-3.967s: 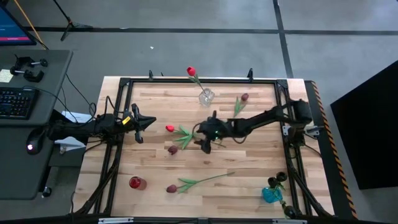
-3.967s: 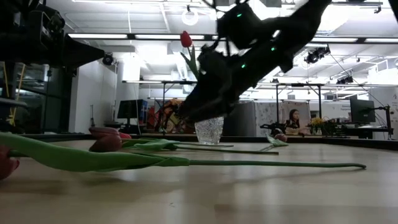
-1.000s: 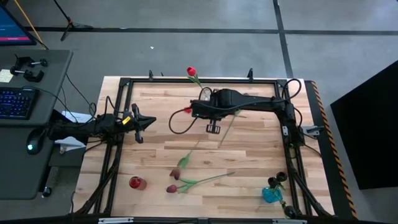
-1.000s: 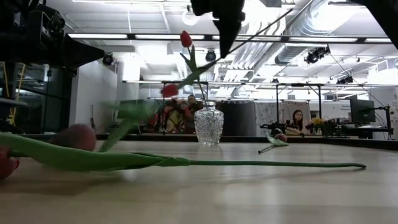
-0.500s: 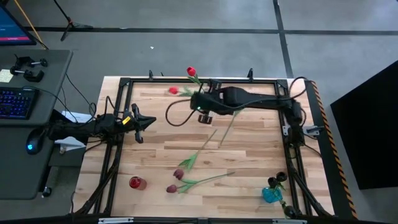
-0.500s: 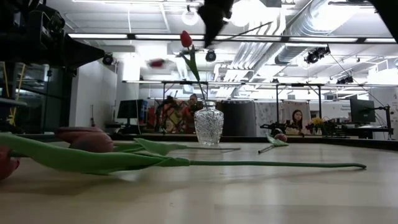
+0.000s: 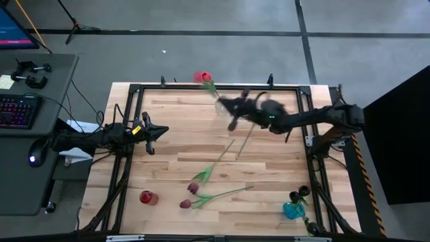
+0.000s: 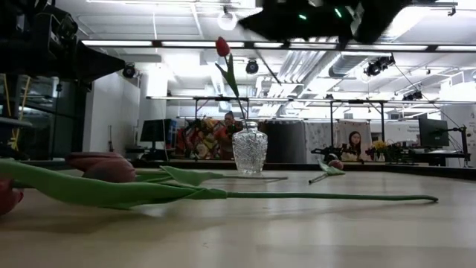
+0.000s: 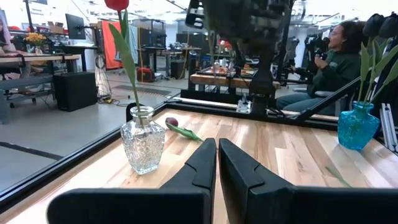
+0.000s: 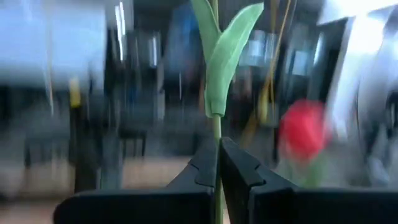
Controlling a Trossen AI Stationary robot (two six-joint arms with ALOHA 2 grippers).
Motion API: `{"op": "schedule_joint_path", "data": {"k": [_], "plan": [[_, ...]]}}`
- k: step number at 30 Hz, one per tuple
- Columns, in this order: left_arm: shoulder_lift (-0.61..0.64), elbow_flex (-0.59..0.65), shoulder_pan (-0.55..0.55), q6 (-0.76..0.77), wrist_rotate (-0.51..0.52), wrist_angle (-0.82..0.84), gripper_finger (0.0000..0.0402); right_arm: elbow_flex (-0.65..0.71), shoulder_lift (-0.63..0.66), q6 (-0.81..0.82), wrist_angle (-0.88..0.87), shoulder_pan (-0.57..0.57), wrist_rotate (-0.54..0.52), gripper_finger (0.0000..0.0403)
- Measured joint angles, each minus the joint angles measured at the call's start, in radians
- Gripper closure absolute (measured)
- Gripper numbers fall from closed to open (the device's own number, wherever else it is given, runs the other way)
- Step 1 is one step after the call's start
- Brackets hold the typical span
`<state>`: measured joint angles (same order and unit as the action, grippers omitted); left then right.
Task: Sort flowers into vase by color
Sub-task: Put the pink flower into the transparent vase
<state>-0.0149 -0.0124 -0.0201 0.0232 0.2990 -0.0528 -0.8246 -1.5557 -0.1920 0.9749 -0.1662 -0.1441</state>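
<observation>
Three vases stand on the worktop (image 7: 168, 144): one clear glass vase (image 7: 222, 105), one blue vase (image 7: 293, 210) and one red vase. Three tulips lie flat: all maroon (image 7: 193, 187).

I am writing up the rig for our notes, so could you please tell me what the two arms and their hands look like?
Both arms are dark, slim and jointed. The left arm carries a yellow mark near its wrist and trails thin black cables. The right arm shows a small green light. Each hand has two flat, tapering black fingers: the left hand and the right hand look alike.
</observation>
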Motion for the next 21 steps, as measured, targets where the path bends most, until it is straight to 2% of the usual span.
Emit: {"op": "schedule_joint_path", "data": {"k": [1, 3, 5, 8, 14, 18, 21], "plan": [[0.000, 0.000, 0.000, 0.000, 0.000, -0.001, 0.0394, 0.054, -0.016, 0.023, 0.192, -0.030, 0.031, 0.0403], [0.000, 0.000, 0.000, 0.000, 0.000, 0.000, 0.0394, 0.125, -0.066, 0.074, 0.466, -0.084, 0.047, 0.0403], [0.000, 0.000, 0.000, 0.000, 0.000, -0.001, 0.0394, 0.149, -0.123, 0.105, 0.595, -0.130, 0.048, 0.0403], [0.000, 0.000, 0.000, 0.000, 0.001, -0.001, 0.0394, 0.092, -0.183, 0.133, 0.582, -0.180, 0.060, 0.0403], [0.000, 0.000, 0.000, 0.000, -0.001, 0.000, 0.0394, -0.109, -0.337, 0.142, 0.577, -0.233, 0.068, 0.0403], [0.000, 0.000, 0.000, 0.000, 0.000, 0.000, 0.0394, -0.208, -0.419, 0.149, 0.521, -0.254, 0.007, 0.0403], [0.000, 0.000, 0.000, 0.000, 0.000, 0.000, 0.0394, -0.245, -0.453, 0.152, 0.491, -0.262, 0.001, 0.0403]]}}
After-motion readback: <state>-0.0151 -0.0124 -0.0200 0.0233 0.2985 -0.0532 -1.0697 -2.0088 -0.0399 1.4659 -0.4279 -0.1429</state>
